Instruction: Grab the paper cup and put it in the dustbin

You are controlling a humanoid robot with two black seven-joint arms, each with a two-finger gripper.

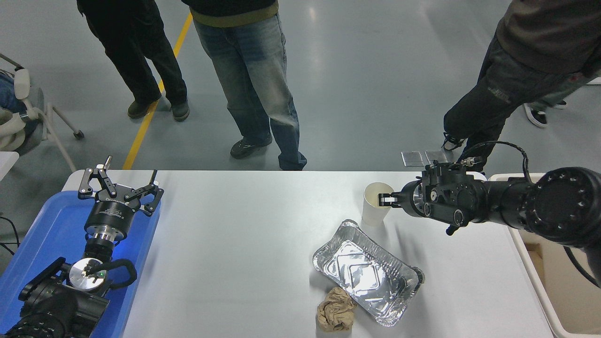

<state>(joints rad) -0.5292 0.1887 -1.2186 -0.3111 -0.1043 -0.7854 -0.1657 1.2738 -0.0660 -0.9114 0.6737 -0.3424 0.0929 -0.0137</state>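
Note:
The white paper cup [375,203] stands upright on the white table [235,244], toward the far right. My right gripper [387,199] reaches in from the right, level with the cup's rim, and its tip is at the cup's right rim. It grips the cup. The beige dustbin [533,277] stands beside the table's right end, partly hidden behind my right arm. My left gripper [123,180] is parked open and empty over the blue tray [42,244] at the lower left.
A silver foil tray [366,272] lies just in front of the cup, with a crumpled brown paper ball [335,310] at its near-left corner. Several people stand beyond the far edge; one person's legs [497,103] are close behind my right arm.

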